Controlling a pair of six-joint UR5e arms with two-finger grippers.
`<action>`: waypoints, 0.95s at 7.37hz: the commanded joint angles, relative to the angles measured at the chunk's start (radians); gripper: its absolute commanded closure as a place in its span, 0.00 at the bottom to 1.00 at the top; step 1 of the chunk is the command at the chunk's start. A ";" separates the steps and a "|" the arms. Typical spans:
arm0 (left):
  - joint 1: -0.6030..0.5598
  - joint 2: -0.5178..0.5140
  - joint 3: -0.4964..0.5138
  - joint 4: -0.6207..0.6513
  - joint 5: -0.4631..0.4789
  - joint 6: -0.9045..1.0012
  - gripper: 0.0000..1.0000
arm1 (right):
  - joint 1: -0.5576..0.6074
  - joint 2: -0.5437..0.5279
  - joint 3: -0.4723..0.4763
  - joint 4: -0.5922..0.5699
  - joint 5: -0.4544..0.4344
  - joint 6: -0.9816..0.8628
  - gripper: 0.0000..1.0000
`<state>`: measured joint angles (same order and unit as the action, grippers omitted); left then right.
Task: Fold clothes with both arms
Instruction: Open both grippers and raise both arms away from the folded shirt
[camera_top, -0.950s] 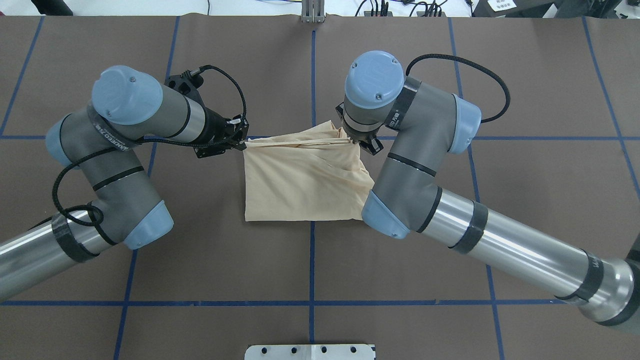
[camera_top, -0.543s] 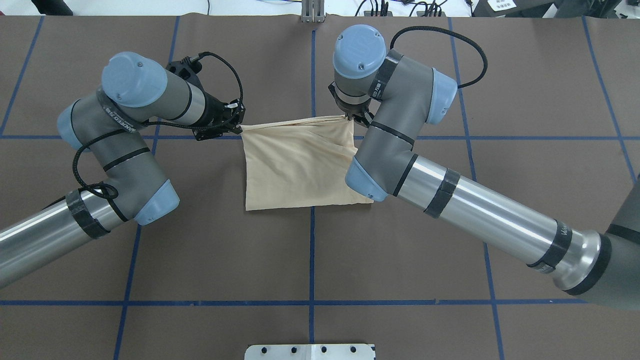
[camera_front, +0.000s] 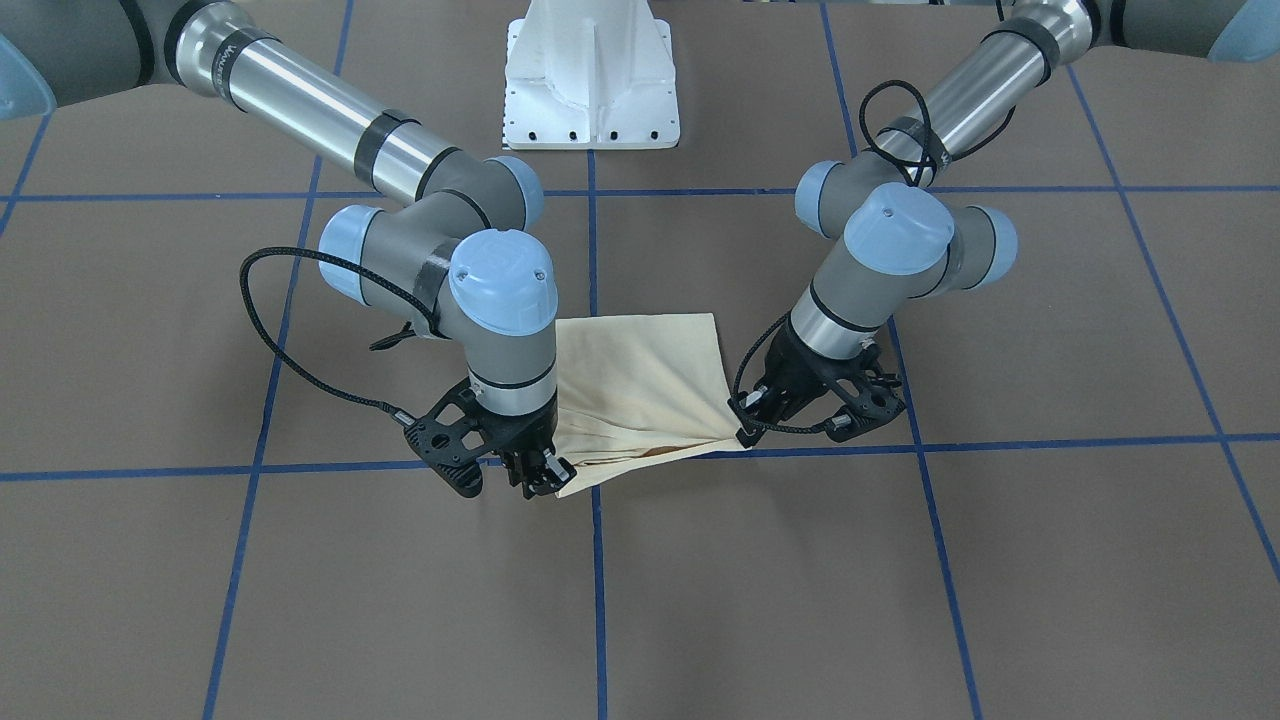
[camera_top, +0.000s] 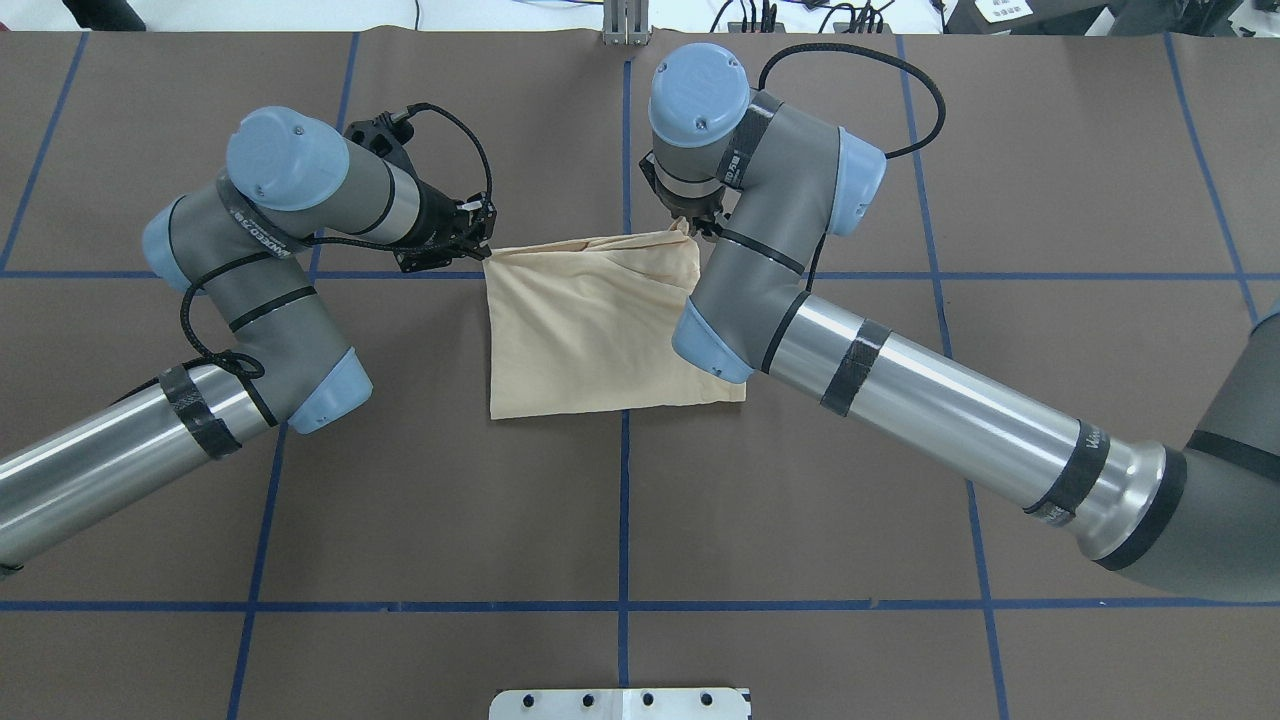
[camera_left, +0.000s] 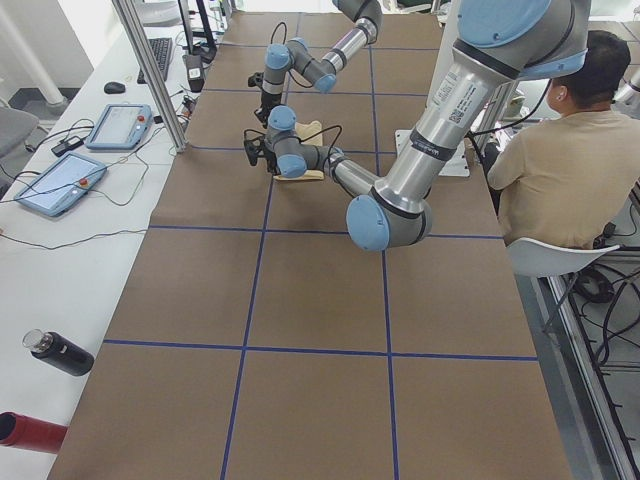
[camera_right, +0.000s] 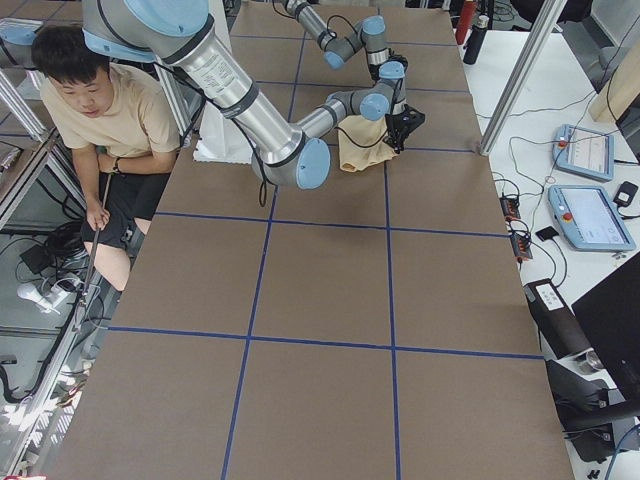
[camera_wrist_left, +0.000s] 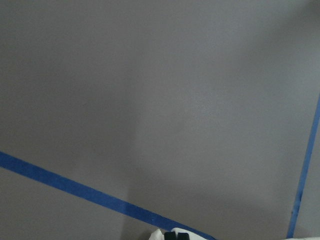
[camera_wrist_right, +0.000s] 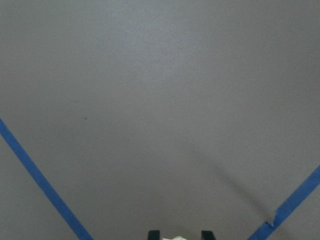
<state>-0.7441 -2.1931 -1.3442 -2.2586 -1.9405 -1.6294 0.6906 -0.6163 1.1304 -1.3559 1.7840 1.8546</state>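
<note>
The cream-yellow shirt (camera_top: 590, 325) lies folded in a rough rectangle at mid-table, its print hidden. It also shows in the front-facing view (camera_front: 640, 375). My left gripper (camera_top: 487, 247) is shut on the shirt's far left corner, on the right in the front-facing view (camera_front: 745, 432). My right gripper (camera_top: 690, 226) is opening at the far right corner (camera_front: 545, 482) and holds it a little off the table. The far edge is stretched between them with creases. The right wrist view shows cloth (camera_wrist_right: 175, 238) between the fingertips.
The brown table mat is crossed by blue tape lines (camera_top: 625, 520). The white pedestal base (camera_front: 592, 80) stands on the robot's side. A seated person (camera_left: 560, 160) is beside the table. Tablets (camera_right: 590, 215) lie on the side bench.
Both grippers moved away from the robot with the shirt's far edge, the right one farther. The bunched right side has spread flatter and the edge is tauter.
</note>
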 joint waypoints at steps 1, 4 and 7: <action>-0.062 -0.002 0.008 -0.004 0.011 0.107 0.35 | 0.068 0.010 -0.008 0.001 0.039 -0.091 0.00; -0.139 0.041 -0.010 0.004 -0.070 0.297 0.34 | 0.174 -0.052 0.024 -0.003 0.164 -0.208 0.00; -0.257 0.255 -0.199 0.011 -0.126 0.722 0.31 | 0.369 -0.325 0.217 -0.002 0.361 -0.614 0.00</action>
<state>-0.9518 -2.0189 -1.4767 -2.2515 -2.0383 -1.0620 0.9737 -0.8352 1.2800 -1.3577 2.0713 1.4063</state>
